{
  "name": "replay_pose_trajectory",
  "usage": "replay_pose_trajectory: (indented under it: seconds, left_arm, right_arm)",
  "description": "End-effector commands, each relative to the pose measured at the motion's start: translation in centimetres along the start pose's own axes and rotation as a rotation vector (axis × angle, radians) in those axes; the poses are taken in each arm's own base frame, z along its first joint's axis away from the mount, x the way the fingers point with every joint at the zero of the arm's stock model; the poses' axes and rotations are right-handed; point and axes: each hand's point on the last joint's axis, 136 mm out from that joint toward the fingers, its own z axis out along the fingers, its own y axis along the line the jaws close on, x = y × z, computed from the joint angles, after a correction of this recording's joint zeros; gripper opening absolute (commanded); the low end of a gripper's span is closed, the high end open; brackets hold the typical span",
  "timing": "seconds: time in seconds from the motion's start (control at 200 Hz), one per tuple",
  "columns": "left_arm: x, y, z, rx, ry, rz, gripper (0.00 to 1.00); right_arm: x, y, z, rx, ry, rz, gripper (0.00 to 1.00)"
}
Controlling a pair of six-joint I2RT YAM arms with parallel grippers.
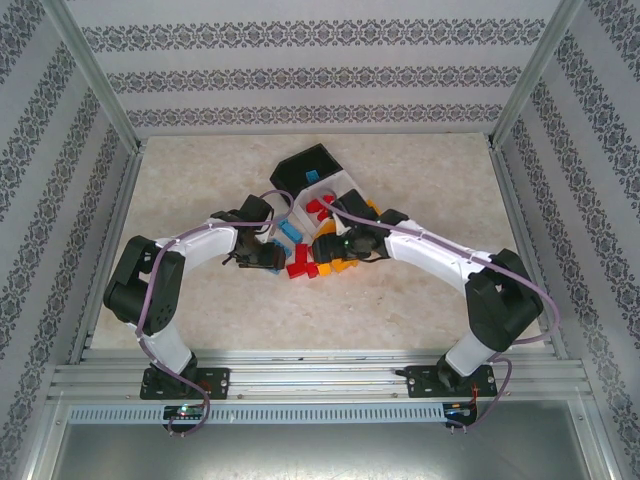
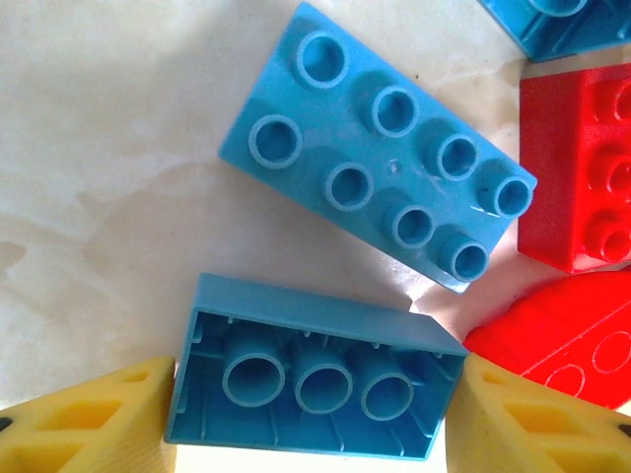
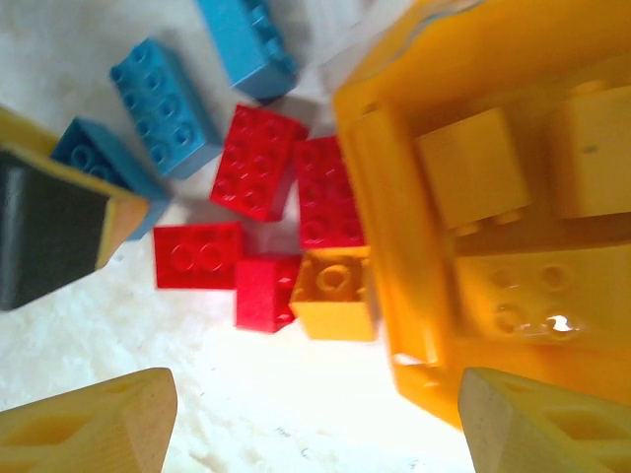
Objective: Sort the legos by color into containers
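An upturned blue lego (image 2: 315, 379) sits between the yellow fingers (image 2: 89, 419) of my left gripper (image 2: 315, 424), which is shut on its two ends just above the table. Another blue lego (image 2: 380, 197) lies studs-up beyond it, with red legos (image 2: 582, 168) to the right. My right gripper (image 3: 315, 434) stands open over bare table beside the orange-yellow bin (image 3: 394, 246), which holds several yellow legos (image 3: 473, 168). A yellow lego (image 3: 335, 293) and red legos (image 3: 258, 163) lie ahead of it. From above, both grippers (image 1: 268, 258) (image 1: 325, 248) meet at the pile (image 1: 300, 265).
The black bin (image 1: 310, 160) stands at the back with a blue brick inside. The white bin (image 1: 340, 185) next to it holds red bricks. Patterned walls and metal posts enclose the table (image 1: 200, 180), with free room left and right of the pile.
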Motion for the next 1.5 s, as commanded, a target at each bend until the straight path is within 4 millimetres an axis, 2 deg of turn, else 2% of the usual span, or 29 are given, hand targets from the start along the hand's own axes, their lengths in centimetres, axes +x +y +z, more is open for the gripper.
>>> replay_pose_trajectory:
  seconds: [0.0,0.09,0.23,0.365,0.49,0.535,0.59,0.774,0.884,0.969,1.129,1.294,1.399,1.494]
  left_arm:
    - [0.7,0.4,-0.3,-0.023,-0.001,0.006,0.51]
    - [0.5,0.7,-1.4,-0.021,-0.023,-0.002,0.44]
    - [0.4,1.3,-3.0,-0.024,-0.046,-0.024,0.43]
    - [0.3,1.6,-4.0,-0.018,-0.059,-0.038,0.41]
    - [-0.1,1.6,-5.2,-0.012,-0.081,-0.054,0.41]
    - [-0.3,1.6,-5.5,-0.007,-0.092,-0.059,0.42]
    - [-0.3,1.5,-5.7,-0.002,-0.096,-0.066,0.50]
    - [0.3,0.1,-5.3,0.070,-0.080,-0.085,0.57]
    - [1.6,-1.8,-5.3,0.092,-0.071,-0.050,0.63]
    - [3.7,-3.8,-5.1,0.096,-0.044,-0.005,0.67]
    - [8.2,-6.9,-4.2,0.096,-0.009,0.025,0.69]
    - [11.7,-7.3,-2.9,0.001,0.045,0.052,0.69]
    - [12.8,-7.1,-1.8,-0.035,0.064,0.047,0.69]
    - [13.3,-7.9,-0.9,-0.022,0.064,0.044,0.67]
  right_arm:
    - [0.6,0.7,1.5,0.025,0.025,-0.022,0.76]
    - [0.9,1.6,2.7,0.031,0.048,-0.052,0.75]
    - [1.2,2.6,4.3,0.033,0.079,-0.088,0.68]
    - [1.3,2.8,5.4,0.035,0.099,-0.096,0.58]
    - [1.3,2.9,5.9,0.039,0.111,-0.105,0.57]
    - [1.4,2.9,6.0,0.042,0.117,-0.108,0.57]
    - [1.5,2.8,6.0,0.044,0.122,-0.107,0.58]
    - [1.8,2.7,4.3,0.038,0.078,-0.087,0.63]
    - [2.8,2.6,3.4,0.017,0.075,-0.057,0.68]
    - [3.5,1.8,2.1,0.030,0.042,-0.028,0.74]
    - [3.8,0.3,-1.0,0.050,-0.049,0.014,0.77]
    - [4.4,-0.4,-2.1,0.046,-0.061,0.030,0.77]
    - [5.1,-0.3,-2.1,0.022,-0.059,0.041,0.77]
    - [5.6,-0.2,-2.0,0.013,-0.058,0.043,0.77]
